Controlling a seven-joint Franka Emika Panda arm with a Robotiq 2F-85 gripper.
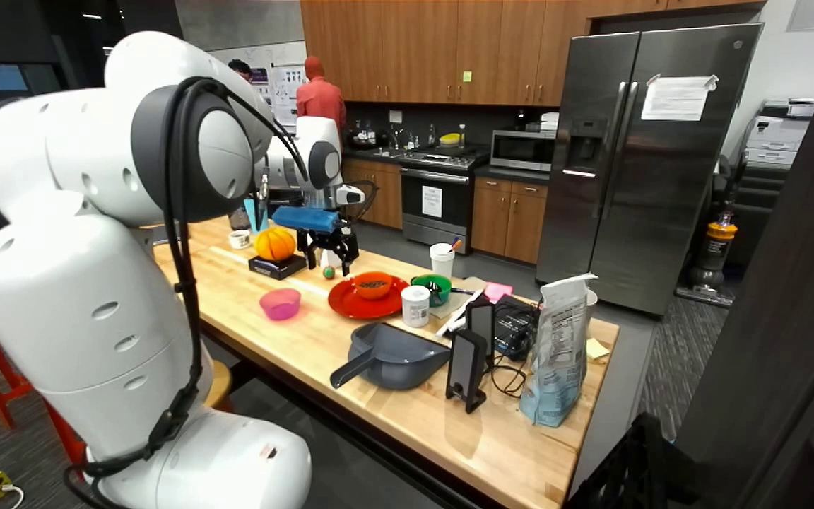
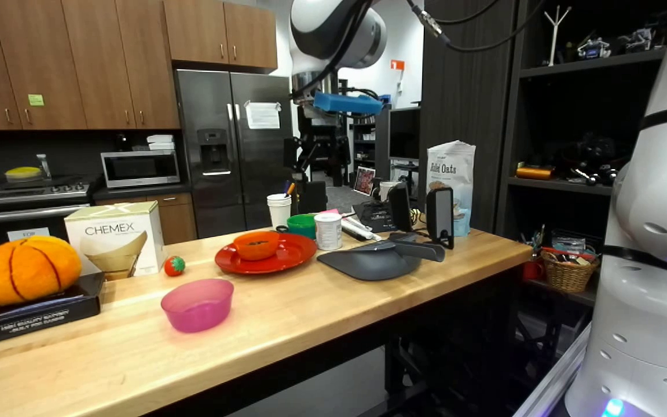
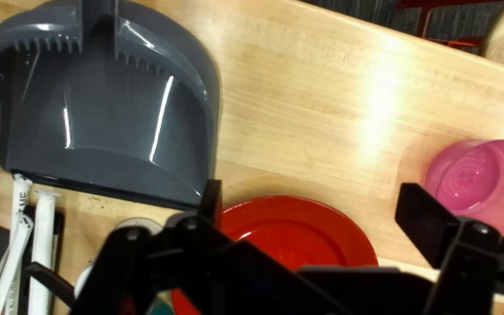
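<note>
Gripper [image 3: 312, 205]: one, spread | red plate [image 3: 293, 236]: one | dustpan [image 3: 107, 118]: one | speakers [image 1: 466, 362]: two

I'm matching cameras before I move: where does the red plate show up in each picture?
In an exterior view: red plate, just left of centre, slightly below mid-height.
In an exterior view: red plate, left of centre, below mid-height.
Wrist view: red plate, lower middle, partly behind the gripper.
Shared landmark: grey dustpan, near the red plate in all three.

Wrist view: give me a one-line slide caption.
Open fingers frame a red plate, with a gray dustpan at upper left and a pink bowl at right.
</note>
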